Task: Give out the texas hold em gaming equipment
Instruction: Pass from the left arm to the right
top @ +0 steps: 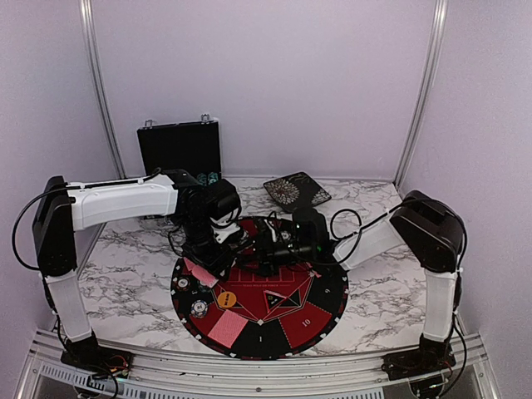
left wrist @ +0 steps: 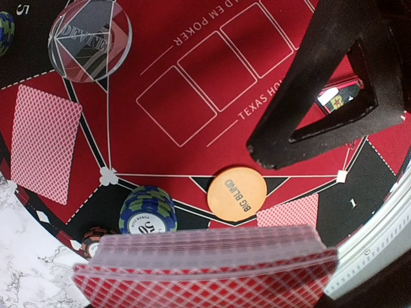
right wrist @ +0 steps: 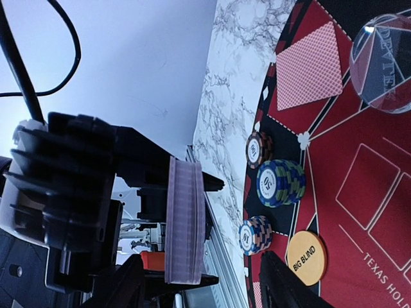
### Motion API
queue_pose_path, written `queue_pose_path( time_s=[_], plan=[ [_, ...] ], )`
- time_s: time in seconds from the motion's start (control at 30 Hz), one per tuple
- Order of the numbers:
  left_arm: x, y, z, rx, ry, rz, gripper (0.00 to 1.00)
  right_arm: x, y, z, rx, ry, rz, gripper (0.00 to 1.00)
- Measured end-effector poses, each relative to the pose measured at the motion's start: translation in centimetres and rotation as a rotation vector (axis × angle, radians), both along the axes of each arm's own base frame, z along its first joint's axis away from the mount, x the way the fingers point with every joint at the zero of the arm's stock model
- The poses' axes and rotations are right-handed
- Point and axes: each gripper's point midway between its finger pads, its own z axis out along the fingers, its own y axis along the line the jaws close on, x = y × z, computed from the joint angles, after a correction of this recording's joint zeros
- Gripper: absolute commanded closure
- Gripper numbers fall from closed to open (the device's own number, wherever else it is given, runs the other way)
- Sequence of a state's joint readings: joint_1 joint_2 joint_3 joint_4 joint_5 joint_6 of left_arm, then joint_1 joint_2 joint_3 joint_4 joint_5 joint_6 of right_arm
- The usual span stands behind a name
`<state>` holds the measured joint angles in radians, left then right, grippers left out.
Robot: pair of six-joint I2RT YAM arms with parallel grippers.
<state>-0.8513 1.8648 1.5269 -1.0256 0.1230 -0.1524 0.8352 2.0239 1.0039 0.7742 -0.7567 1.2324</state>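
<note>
Left hand [top: 209, 252] is clamped on the deck of red-backed cards [left wrist: 205, 269], up above the mat [top: 324, 291]. My right hand [right wrist: 204, 269] is partly open with nothing in it. On the mat I count four chip stacks [right wrist: 279, 183], one orange disc [right wrist: 306, 258] and one clear disc [right wrist: 385, 64]. Left wrist view shows two loose cards [left wrist: 45, 141] lying there, right wrist view also two.
</note>
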Motion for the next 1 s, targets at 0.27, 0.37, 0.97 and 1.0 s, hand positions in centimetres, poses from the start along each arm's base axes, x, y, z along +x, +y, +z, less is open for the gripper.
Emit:
queue_pose_path(
  time_s=[0.27,0.37,0.97,1.0],
  plan=[
    [0.0,0.0,0.0,0.0,0.0,0.0,0.78,-0.1,0.8,-0.1,0.008,0.009,0.008,0.41],
    [0.0,0.0,0.0,0.0,0.0,0.0,0.78,0.1,1.2,-0.3,0.01,0.01,0.007,0.41],
    [0.1,0.0,0.1,-0.002,-0.002,0.0,0.78,0.2,2.6,-0.6,0.026,0.024,0.018,0.52],
    [0.1,-0.1,0.1,-0.003,-0.003,0.0,0.78,0.2,2.6,-0.7,0.025,0.029,0.017,0.53]
  ],
)
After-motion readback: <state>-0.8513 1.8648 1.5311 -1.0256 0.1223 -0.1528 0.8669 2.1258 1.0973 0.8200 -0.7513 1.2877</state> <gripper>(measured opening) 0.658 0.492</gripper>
